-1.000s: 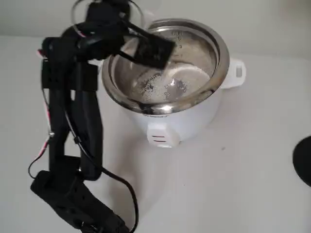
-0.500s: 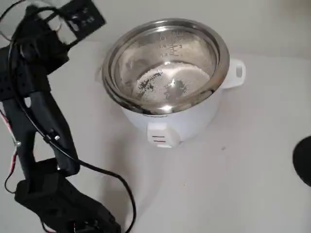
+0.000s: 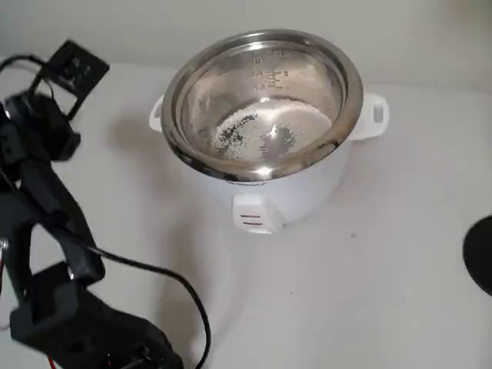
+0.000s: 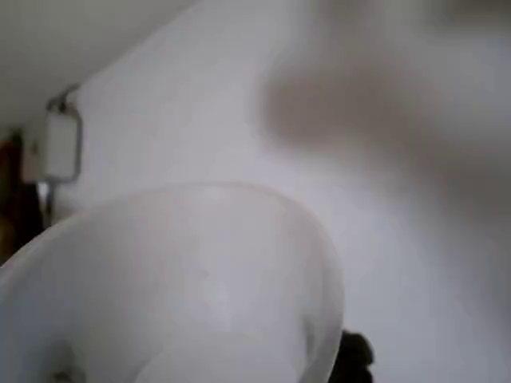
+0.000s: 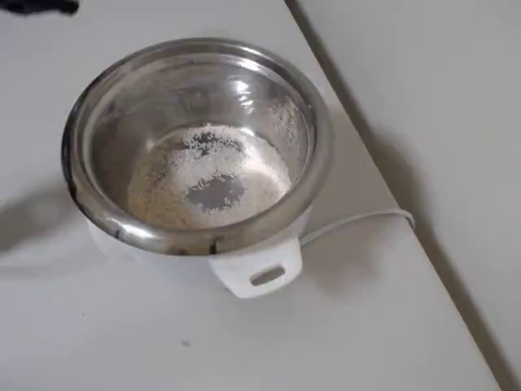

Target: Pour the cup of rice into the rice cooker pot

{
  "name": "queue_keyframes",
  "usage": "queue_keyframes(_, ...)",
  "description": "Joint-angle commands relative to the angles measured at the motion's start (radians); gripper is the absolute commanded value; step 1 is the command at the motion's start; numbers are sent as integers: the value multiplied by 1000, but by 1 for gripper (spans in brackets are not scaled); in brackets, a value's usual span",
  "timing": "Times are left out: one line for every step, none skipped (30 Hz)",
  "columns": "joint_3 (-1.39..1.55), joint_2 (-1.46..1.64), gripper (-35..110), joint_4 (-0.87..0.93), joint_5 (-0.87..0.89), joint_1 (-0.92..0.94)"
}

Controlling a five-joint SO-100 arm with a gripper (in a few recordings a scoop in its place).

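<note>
The rice cooker pot (image 3: 350, 84) (image 5: 319, 147) is a shiny steel bowl inside a white cooker body (image 3: 307, 184), standing mid-table. A thin layer of white rice (image 3: 265, 127) (image 5: 203, 175) covers most of its bottom. My black arm stands at the left of the fixed view, with the gripper (image 3: 34, 115) well left of the cooker and clear of its rim. In the wrist view the translucent whitish cup (image 4: 184, 271) sits right in front of the camera, held in the gripper. No rice is visible in it. The fingers are mostly hidden behind the cup.
The cooker has white side handles (image 3: 374, 115) (image 5: 260, 273), and a white cord (image 5: 358, 220) runs off towards the table's right edge. A dark round object (image 3: 480, 254) sits at the right edge of the fixed view. A black cable (image 3: 177, 284) trails from the arm's base.
My arm has swung left from above the pot's rim and dropped lower, carrying the cup away from the cooker. The rice in the pot looks the same.
</note>
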Motion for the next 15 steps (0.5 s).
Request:
queue_keyframes(238,179,23,-190,-74,-5)
queue_keyframes(264,184,23,-206,-78,11)
queue_keyframes(301,193,23,-233,-91,29)
queue_keyframes(357,213,23,-282,-106,48)
queue_keyframes(419,238,23,-336,-130,66)
queue_keyframes(480,259,23,-383,-146,83)
queue_keyframes(537,278,23,-420,-153,98)
queue_keyframes(589,293,23,-448,-166,110)
queue_keyframes(649,314,23,-486,-181,123)
queue_keyframes(716,336,23,-538,-201,137)
queue_keyframes(781,354,23,-595,-225,150)
queue_keyframes(839,373,23,-646,-244,166)
queue_keyframes(882,385,23,-680,-261,179)
queue_keyframes(916,390,23,-703,-270,193)
queue_keyframes(945,393,23,-733,-275,207)
